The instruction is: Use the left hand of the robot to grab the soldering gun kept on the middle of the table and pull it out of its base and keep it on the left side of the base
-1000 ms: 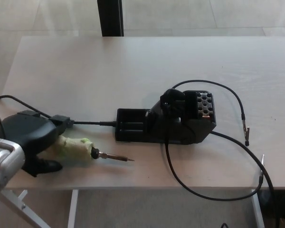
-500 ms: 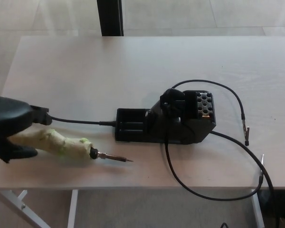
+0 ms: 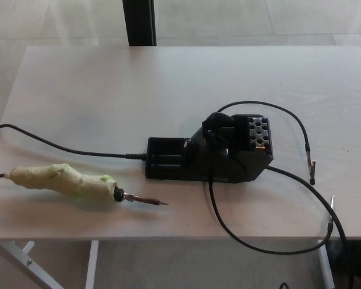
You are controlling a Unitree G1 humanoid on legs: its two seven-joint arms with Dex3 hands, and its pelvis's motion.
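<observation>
The soldering gun (image 3: 69, 183) lies flat on the table near the front left, its handle wrapped in pale green tape and its metal tip (image 3: 147, 201) pointing right. It rests apart from the black base (image 3: 210, 150), which sits at the table's middle, to the gun's right. A black cord (image 3: 60, 146) runs from the base's left end toward the table's left edge. Neither of my hands shows in the head view.
A second black cable (image 3: 259, 244) loops from the base over the table's front edge at the right. Another thin lead (image 3: 301, 129) curves from the base's back to a clip (image 3: 312, 167) at the right. A dark post (image 3: 139, 22) stands behind the table (image 3: 108, 84).
My left hand let go of the gun's handle and drew back to the left, out of view. The gun stays where it lay; its whole handle now shows.
</observation>
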